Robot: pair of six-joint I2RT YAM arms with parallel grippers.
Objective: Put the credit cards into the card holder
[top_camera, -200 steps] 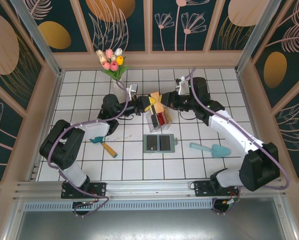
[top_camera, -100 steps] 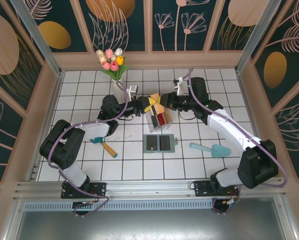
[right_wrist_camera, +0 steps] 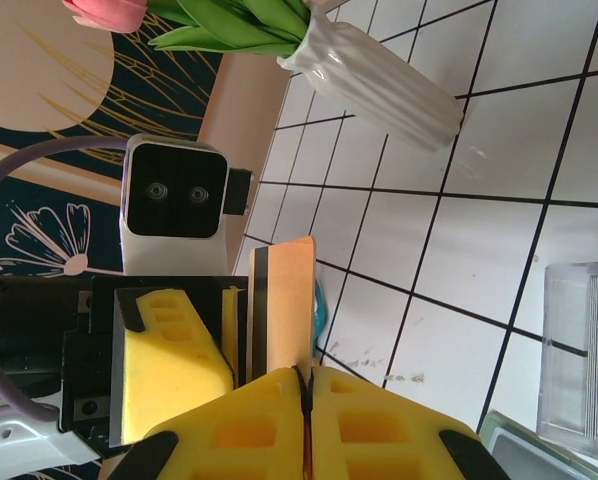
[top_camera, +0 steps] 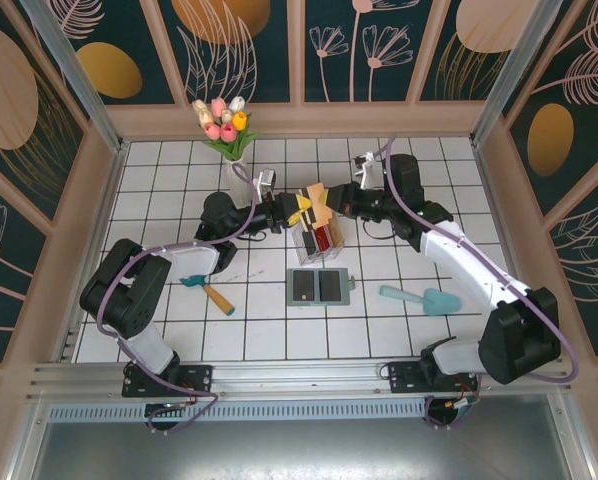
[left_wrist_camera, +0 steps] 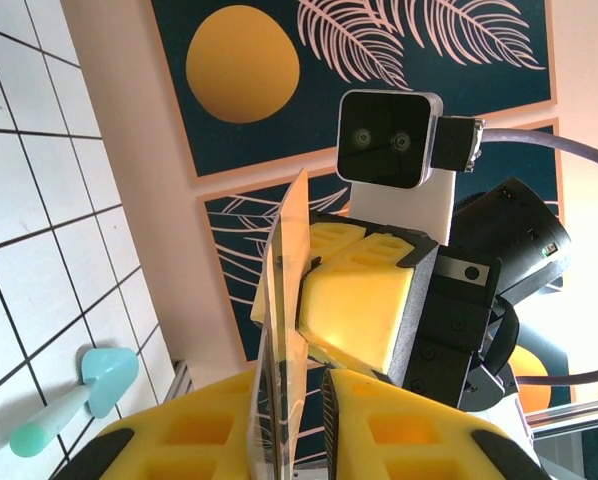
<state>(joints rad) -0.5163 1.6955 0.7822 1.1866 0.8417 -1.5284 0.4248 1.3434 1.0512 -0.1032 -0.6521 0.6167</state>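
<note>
Tan credit card (right_wrist_camera: 282, 300) held up between both grippers, above the counter (top_camera: 179, 170).
It looks light, stiff and slick, so pinch the flat faces. The right gripper (right_wrist_camera: 304, 390) has its jaws clenched on it; the left gripper (left_wrist_camera: 289, 400) straddles it, jaws apparently released. The card holder (top_camera: 319, 286) lies just below.

We log the left arm (top_camera: 169, 262) and right arm (top_camera: 459, 262) both reaching forward and inward, wrists level, grippers facing tip to tip. Right gripper (right_wrist_camera: 304, 398): pads pressed tight on a card (right_wrist_camera: 284, 300). Left gripper (left_wrist_camera: 291, 410): fingers straddle the same card, a thin gap on one side.
</note>
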